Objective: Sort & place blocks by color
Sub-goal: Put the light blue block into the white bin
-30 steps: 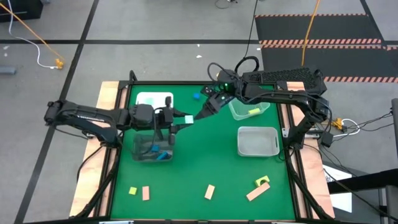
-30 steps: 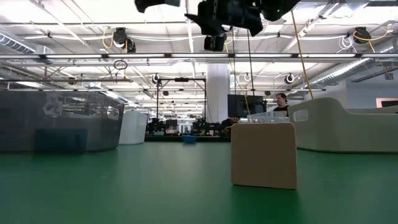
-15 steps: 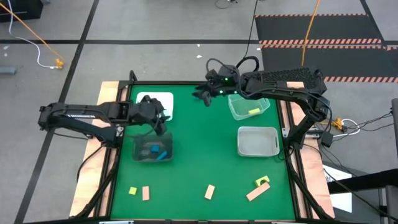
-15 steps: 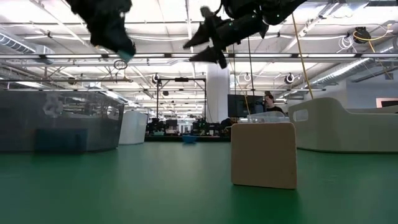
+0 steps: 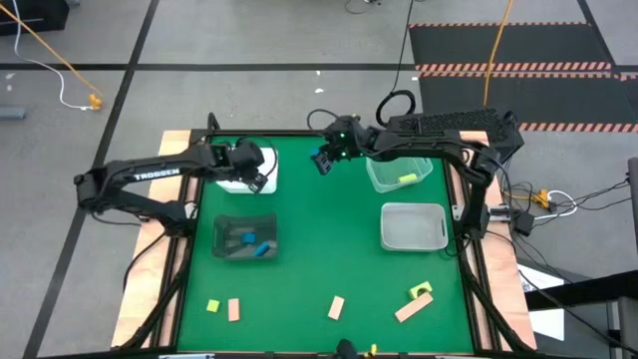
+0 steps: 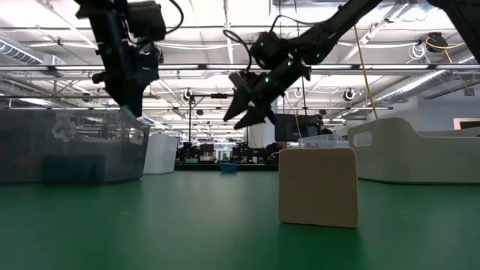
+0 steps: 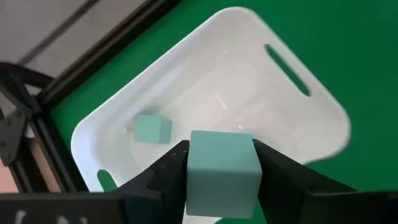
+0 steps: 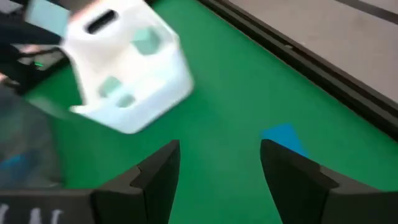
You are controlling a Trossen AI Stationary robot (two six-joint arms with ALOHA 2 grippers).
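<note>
Left claw (image 7: 221,171) is clamped on a pale teal block (image 7: 222,173) and hangs right over the white tray (image 7: 311,134); one more teal block (image 7: 152,129) sits loose in that tray just below it, nothing between the two. Right claw (image 8: 217,165) has its fingers spread apart with nothing in them, a lone blue block (image 8: 283,138) on the green desk (image 5: 319,239) just ahead of it; the white tray shows farther off past it.

Compared with half a second back, the left claw has swung from beside the grey tray (image 5: 221,237) over to the white one, and the right claw has dipped lower toward the blue block (image 5: 317,156).

Rough count from the top view: four trays; the grey one, nearer the front edge than the left claw, holds two blue blocks (image 5: 255,243); the clear tray (image 5: 377,176) just beside the right arm holds one yellow-green block (image 5: 407,179); the other grey tray (image 5: 413,226) past it. Along the front edge, well away from both claws: three tan blocks (image 5: 335,307) and two yellow-green ones (image 5: 212,306).
</note>
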